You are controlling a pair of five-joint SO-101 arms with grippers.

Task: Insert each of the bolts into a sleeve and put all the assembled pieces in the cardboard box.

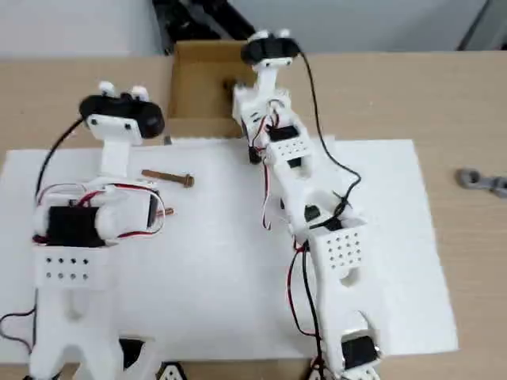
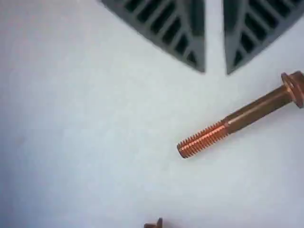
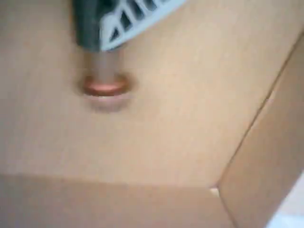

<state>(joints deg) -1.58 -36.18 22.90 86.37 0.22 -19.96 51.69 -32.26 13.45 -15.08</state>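
A copper-coloured threaded metal bolt is laid flat on the white paper sheet covering the wooden bench, long axis left to right, flanged head rightward. It is found just beyond the tips of the grey ribbed jaws of the left gripper, which are slightly parted and empty. A bolt with a copper flange is clenched in the jaws of the right gripper inside the brown cardboard box, flange towards the box floor.
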